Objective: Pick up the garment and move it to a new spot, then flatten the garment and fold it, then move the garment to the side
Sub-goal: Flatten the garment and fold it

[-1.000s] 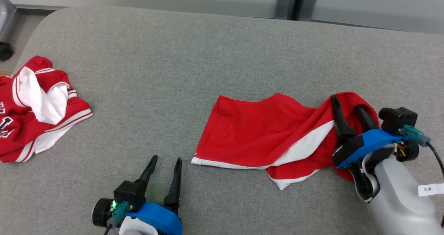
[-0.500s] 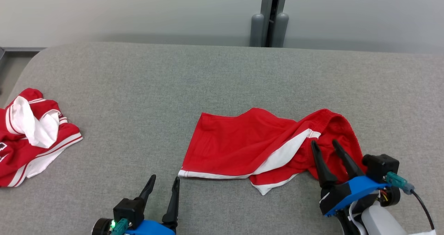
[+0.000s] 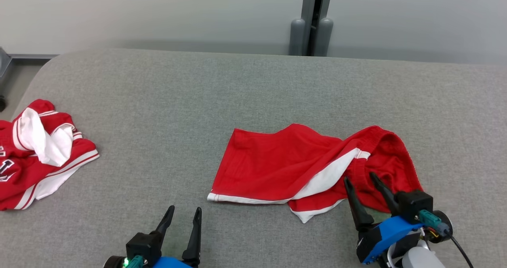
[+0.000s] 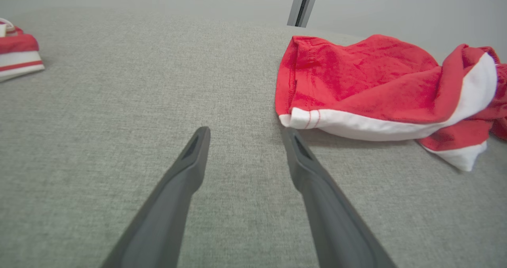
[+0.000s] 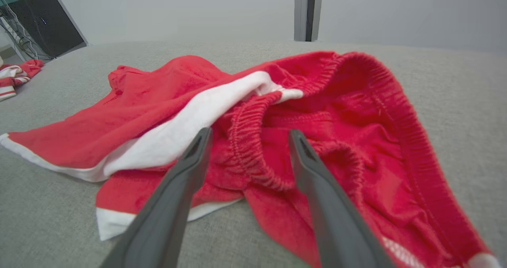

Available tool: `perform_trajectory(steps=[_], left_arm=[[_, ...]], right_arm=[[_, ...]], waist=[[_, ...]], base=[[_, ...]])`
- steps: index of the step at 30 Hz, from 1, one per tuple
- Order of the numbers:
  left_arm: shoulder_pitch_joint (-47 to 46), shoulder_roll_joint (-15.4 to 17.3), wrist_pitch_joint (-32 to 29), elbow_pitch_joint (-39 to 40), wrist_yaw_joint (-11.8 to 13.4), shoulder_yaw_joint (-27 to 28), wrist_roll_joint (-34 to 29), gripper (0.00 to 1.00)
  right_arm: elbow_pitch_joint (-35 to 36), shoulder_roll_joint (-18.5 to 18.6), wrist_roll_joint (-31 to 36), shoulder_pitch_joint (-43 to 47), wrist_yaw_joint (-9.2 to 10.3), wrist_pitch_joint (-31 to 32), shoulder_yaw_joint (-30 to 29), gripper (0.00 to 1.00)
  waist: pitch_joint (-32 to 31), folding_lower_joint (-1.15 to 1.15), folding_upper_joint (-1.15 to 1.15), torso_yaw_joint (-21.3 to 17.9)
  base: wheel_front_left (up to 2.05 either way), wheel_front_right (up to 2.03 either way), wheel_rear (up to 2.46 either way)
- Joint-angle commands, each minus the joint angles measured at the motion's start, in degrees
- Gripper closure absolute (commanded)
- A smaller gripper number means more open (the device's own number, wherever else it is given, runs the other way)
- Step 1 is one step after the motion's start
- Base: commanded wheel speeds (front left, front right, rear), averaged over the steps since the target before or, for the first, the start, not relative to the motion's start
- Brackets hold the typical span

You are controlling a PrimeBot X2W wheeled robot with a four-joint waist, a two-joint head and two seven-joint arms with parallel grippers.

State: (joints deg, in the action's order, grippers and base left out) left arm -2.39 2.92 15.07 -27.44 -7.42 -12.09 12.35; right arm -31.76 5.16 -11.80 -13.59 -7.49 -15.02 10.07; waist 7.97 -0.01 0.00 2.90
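Moved since a second ago: the right gripper point(image 3: 359, 177) has let go of the waistband point(image 5: 245, 149) and drawn back toward 7 o'clock; the head camera has shifted as well.
Right gripper: jaws spread wide, holding nothing; in the head view its fingertips overlap the bunched end of the cloth, and whether they touch it I cannot tell.
Left gripper point(image 3: 184, 208): jaws spread wide and empty, at 6 to 7 o'clock in the head view, over bare surface.
Garments, count: two.
Red shorts point(image 3: 277, 165): lying on the grey padded surface point(image 3: 158, 101) at about 4 o'clock from the head view's centre; the 9 o'clock end lies fairly flat, the 3 o'clock end is crumpled with the elastic opening gaping.
White stripe point(image 3: 328, 177): one, running diagonally across the shorts from the hem up to the waistband.
Left wrist view: the hem corner of the shorts sits just beside the right-hand finger's tip, at 1 o'clock.
Red-and-white jersey point(image 3: 23, 169): one, crumpled, at 9 o'clock, well apart from the shorts.
Grippers, count: two, each with two dark fingers.
Post point(image 3: 313, 22): one, at 12 o'clock behind the surface.
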Motion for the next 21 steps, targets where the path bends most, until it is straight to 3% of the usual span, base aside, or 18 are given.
perform_trajectory(steps=[1,2,3,4,10,20,21], left_arm=[[-0.5,0.0,0.2,0.0,-0.1,-0.3,0.1,0.0],[-0.6,0.0,0.2,0.0,-0.1,-0.3,0.1,0.0],[-0.6,0.0,0.2,0.0,-0.1,-0.3,0.1,0.0],[-0.6,0.0,0.2,-0.1,-0.1,-0.3,0.2,0.0],[0.7,0.0,0.2,-0.1,-0.1,0.8,0.4,0.0],[1.7,0.0,0.2,0.0,-0.1,0.8,0.8,0.0],[1.7,0.0,0.2,0.0,-0.1,0.9,0.8,0.0]], right_arm=[[-1.2,-0.7,2.1,-0.5,0.0,-0.2,-1.0,0.37],[-1.5,-0.9,2.6,-0.6,0.0,-0.2,-1.5,0.72],[-1.5,-0.9,2.6,-0.6,0.0,-0.2,-1.5,0.72],[-1.4,-1.2,3.2,-0.6,0.0,-0.2,-1.5,1.0],[0.4,-0.5,2.6,2.9,0.0,-0.2,-1.4,1.0],[2.7,5.9,-1.5,9.0,0.0,-0.2,-2.5,1.0],[2.4,6.5,-1.7,9.1,0.0,-0.2,-2.5,0.84]], waist=[[0.3,0.01,0.0,0.6],[0.3,0.01,0.0,0.7],[0.3,0.01,0.0,0.7],[0.3,0.01,0.0,0.7],[-1.0,0.01,0.0,-0.8],[-3.3,0.01,0.0,-4.4],[-3.4,0.01,0.0,-4.6]], base=[[0.0,0.0,0.0],[0.0,0.0,0.0],[0.0,0.0,0.0],[0.0,0.0,0.0],[0.0,0.0,0.0],[0.0,0.0,0.0],[0.0,0.0,0.0]])
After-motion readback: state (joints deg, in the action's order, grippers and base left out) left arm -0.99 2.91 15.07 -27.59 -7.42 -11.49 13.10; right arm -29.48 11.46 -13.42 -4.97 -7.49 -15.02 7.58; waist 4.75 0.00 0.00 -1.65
